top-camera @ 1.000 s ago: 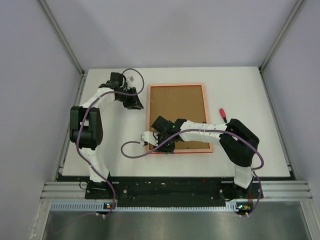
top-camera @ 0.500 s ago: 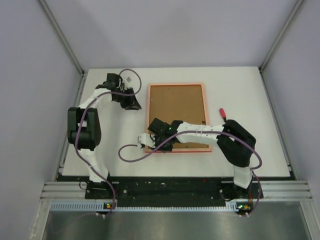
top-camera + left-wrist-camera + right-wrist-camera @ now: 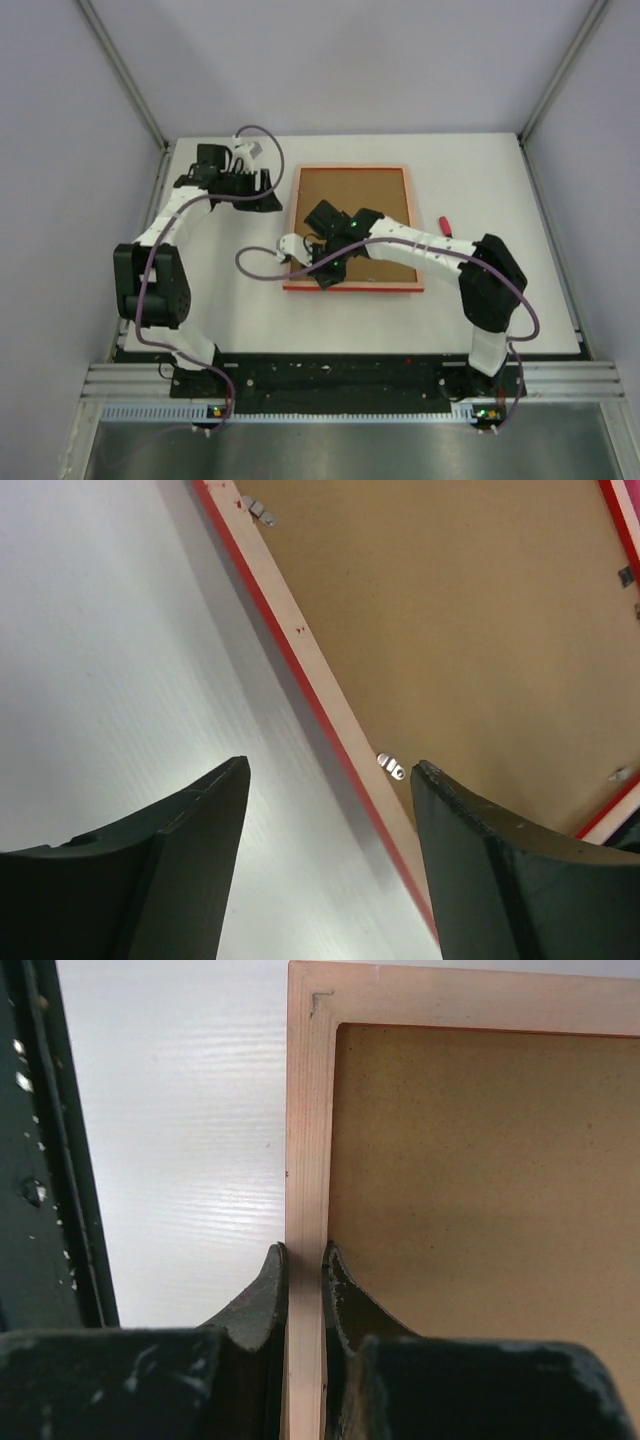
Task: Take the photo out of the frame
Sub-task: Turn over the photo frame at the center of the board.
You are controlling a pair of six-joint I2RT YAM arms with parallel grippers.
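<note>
The red frame (image 3: 352, 288) lies face down, its brown backing board (image 3: 355, 215) up. The photo is hidden under it. My right gripper (image 3: 326, 270) is shut on the frame's rim close to its near left corner. In the right wrist view my gripper (image 3: 305, 1255) has one finger on each side of the pale rail (image 3: 305, 1110), beside the backing board (image 3: 480, 1210). My left gripper (image 3: 270, 197) is open and empty beside the frame's far left edge. In the left wrist view my gripper (image 3: 332, 770) hovers over the rail (image 3: 320, 670) and a metal tab (image 3: 390, 765).
A small red object (image 3: 446, 227) lies on the white table (image 3: 200, 300) just right of the frame. Grey walls stand on three sides. A black strip (image 3: 50, 1160) along the table edge shows in the right wrist view.
My right gripper has moved away from me with the frame's near rim in it, and the frame's near edge sits higher in the view. My left arm has risen and turned.
</note>
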